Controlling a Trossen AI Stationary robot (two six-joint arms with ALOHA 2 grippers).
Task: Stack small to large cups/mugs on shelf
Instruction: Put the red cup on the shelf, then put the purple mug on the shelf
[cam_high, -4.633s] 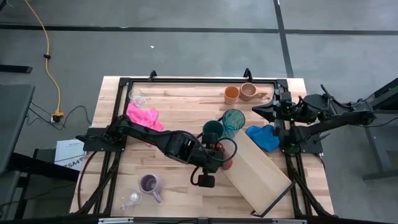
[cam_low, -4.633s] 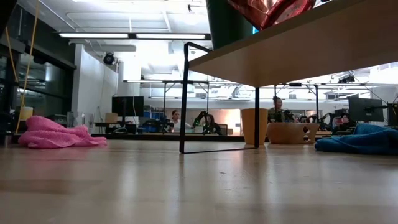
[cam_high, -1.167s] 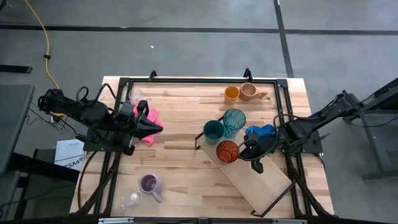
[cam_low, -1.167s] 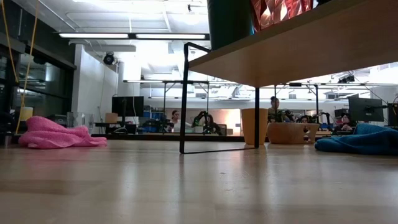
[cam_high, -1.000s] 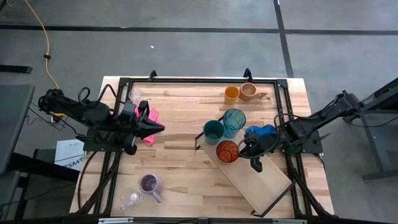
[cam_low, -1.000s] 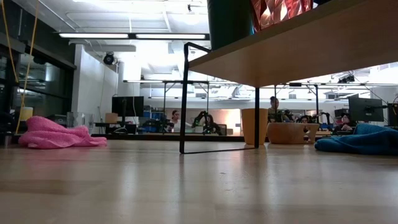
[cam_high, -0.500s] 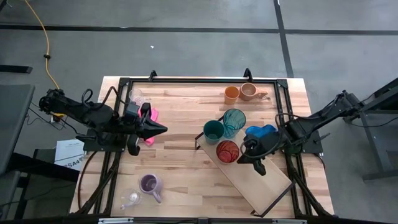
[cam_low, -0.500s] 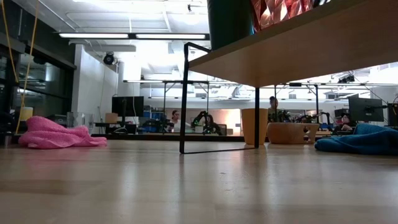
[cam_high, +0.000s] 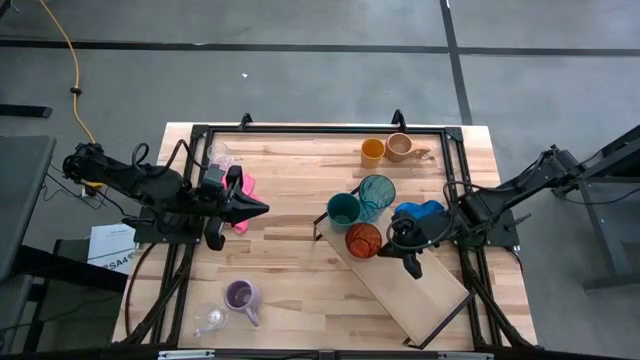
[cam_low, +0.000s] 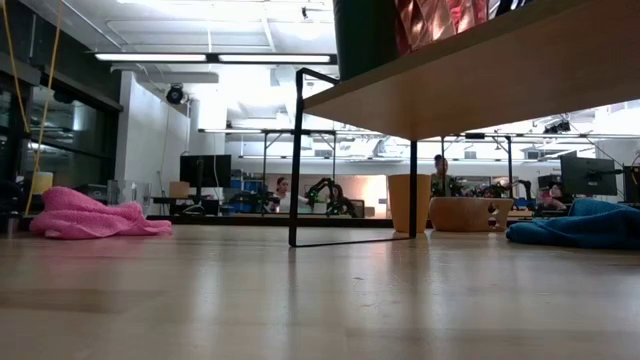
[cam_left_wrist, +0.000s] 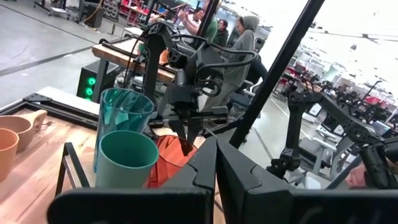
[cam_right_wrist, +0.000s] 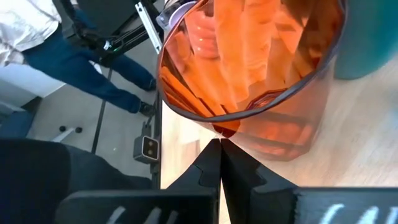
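An orange faceted glass (cam_high: 363, 240) stands on the light-wood shelf (cam_high: 430, 285), next to a green cup (cam_high: 342, 211) and a teal tumbler (cam_high: 376, 192). My right gripper (cam_high: 384, 240) is shut, its tips against the glass. My left gripper (cam_high: 264, 208) is shut and empty above the pink cloth (cam_high: 238, 186), pointing toward the shelf. An orange mug (cam_high: 372, 151) and a tan mug (cam_high: 400, 147) stand at the far edge. A purple mug (cam_high: 240, 296) and a clear glass (cam_high: 210, 320) stand near left. My right gripper pushes the orange glass with the tips of its shut fingers (cam_right_wrist: 211, 163), which meet the glass's side wall (cam_right_wrist: 236, 130) on the side facing the table's right edge. The fingers slant down from the right. The glass stands on the shelf, mouth up.
A blue cloth (cam_high: 420, 213) lies just beside the right gripper. Another clear glass (cam_high: 220, 157) stands far left by the pink cloth. The shelf's black frame (cam_low: 298, 150) stands on the table. People are in the room behind (cam_left_wrist: 239, 43).
My right gripper has turned, come down and moved toward the table's near edge. The orange glass has slid slightly along the shelf toward the green cup, still upright.
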